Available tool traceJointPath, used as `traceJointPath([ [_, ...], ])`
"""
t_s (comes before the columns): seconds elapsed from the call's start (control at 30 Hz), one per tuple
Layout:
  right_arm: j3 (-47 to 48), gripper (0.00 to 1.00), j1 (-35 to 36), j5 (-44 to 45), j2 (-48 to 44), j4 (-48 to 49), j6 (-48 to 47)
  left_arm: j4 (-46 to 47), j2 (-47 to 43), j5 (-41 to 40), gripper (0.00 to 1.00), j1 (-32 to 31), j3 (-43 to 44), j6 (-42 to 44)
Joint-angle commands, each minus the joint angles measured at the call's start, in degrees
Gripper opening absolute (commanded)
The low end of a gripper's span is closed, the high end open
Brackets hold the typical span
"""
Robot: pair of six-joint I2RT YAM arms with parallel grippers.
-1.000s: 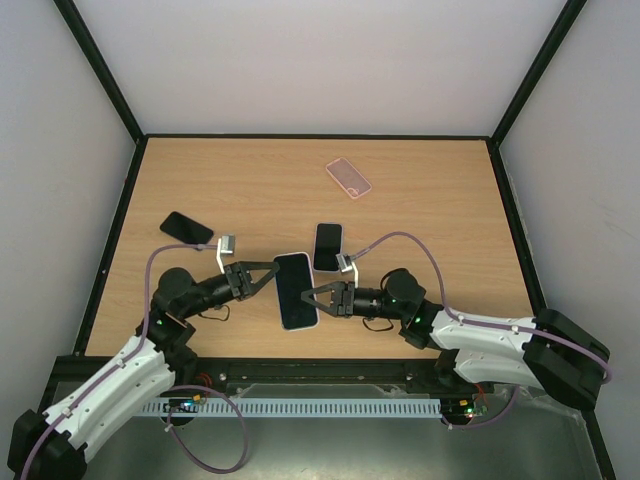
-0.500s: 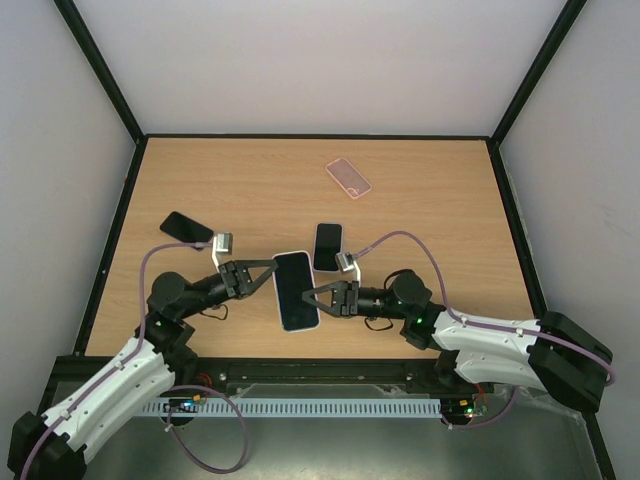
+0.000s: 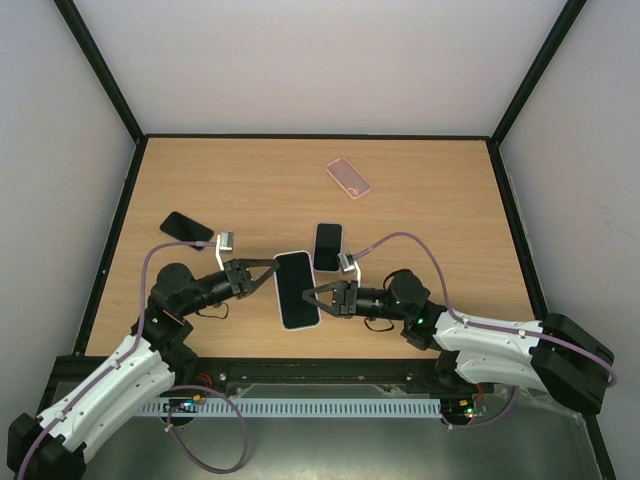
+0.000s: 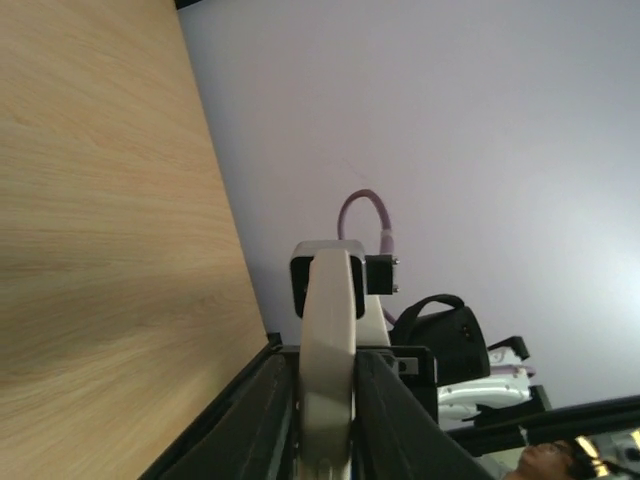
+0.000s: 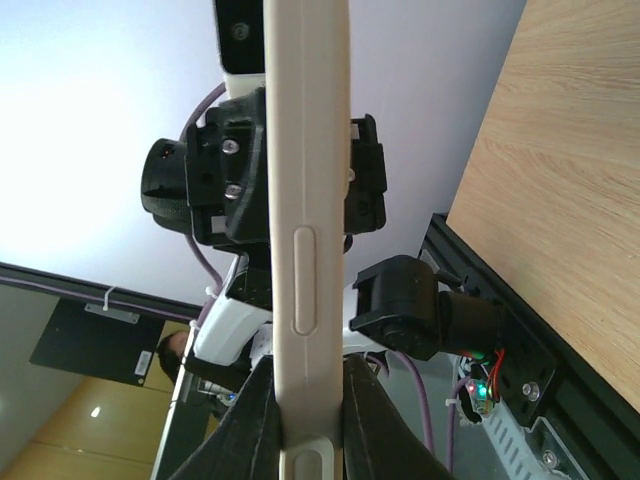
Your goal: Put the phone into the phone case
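A phone with a dark screen in a white case (image 3: 296, 290) is held above the table's near middle, gripped from both sides. My left gripper (image 3: 266, 274) is shut on its left edge. My right gripper (image 3: 311, 296) is shut on its right edge. In the left wrist view the white case edge (image 4: 327, 340) runs between my left gripper (image 4: 325, 420) fingers. In the right wrist view the case edge with its side buttons (image 5: 305, 250) sits clamped in my right gripper (image 5: 303, 410). A pink translucent case (image 3: 348, 178) lies flat at the far middle.
A black phone (image 3: 186, 226) lies at the left of the table. A second dark phone with a light rim (image 3: 328, 246) lies just behind the held one. A black frame (image 3: 512, 215) borders the wooden table (image 3: 440, 210).
The left arm's elbow has shifted slightly. The phone in the white case and both grips stay as they were.
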Motion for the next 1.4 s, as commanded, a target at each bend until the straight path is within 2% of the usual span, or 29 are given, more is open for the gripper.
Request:
traceJointPath([
  [0.0, 1.06, 0.09, 0.23, 4.65, -0.48, 4.29, -0.07, -2.45, 0.79, 0.33, 0.31, 0.02, 1.43, 0.14],
  [0.1, 0.83, 0.09, 0.30, 9.39, -1.10, 5.17, 0.99, -1.93, -0.09, 1.23, 0.51, 0.02, 1.13, -0.12],
  [0.2, 0.63, 0.09, 0.27, 14.32, -1.64, 5.76, 1.95, -0.53, -1.50, 2.52, 0.65, 0.01, -0.56, -1.10],
  [0.33, 1.56, 0.09, 0.23, 18.29, -1.35, 5.26, 2.22, 4.73, -1.96, 5.37, 0.75, -0.13, -4.37, -4.24],
  [0.43, 2.47, 0.09, 0.25, 19.90, -0.64, 5.42, 2.12, 12.18, 0.89, 8.61, 0.78, -0.07, -6.78, -6.73],
  [0.6, 3.98, 0.09, 0.23, 19.95, 1.56, 6.44, 2.50, 9.08, 2.99, 8.76, 0.78, -1.37, -5.08, -3.04],
  [0.7, 3.98, 0.09, 0.23, 20.84, 2.08, 6.52, 3.01, 7.30, 3.99, 8.47, 0.70, -1.85, -4.54, -1.54],
  [0.77, 4.01, 0.09, 0.23, 20.92, 2.51, 6.61, 2.98, 7.08, 4.77, 8.49, 0.61, -2.09, -4.54, -1.19],
  [0.87, 4.02, 0.09, 0.24, 20.63, 3.25, 6.43, 2.77, 5.62, 5.33, 8.01, 0.40, -2.10, -4.01, -0.11],
  [0.93, 4.09, 0.10, 0.25, 20.61, 3.63, 4.27, 2.41, -0.01, 5.45, 6.30, 0.23, -2.12, -2.62, 1.97],
  [1.07, 4.07, 0.12, 0.25, 20.47, 4.66, -0.90, 1.49, -8.68, 7.08, 3.91, 0.03, -2.01, 0.49, 6.10],
  [1.23, 3.67, 0.13, 0.24, 20.44, 5.23, -4.31, 0.12, -15.54, 10.08, 2.03, 0.02, -2.03, 2.22, 9.58],
  [1.37, 4.27, 0.09, 0.23, 19.85, 4.98, -7.44, -2.15, -15.21, 11.13, 2.41, 0.03, -2.07, 2.58, 9.22],
])
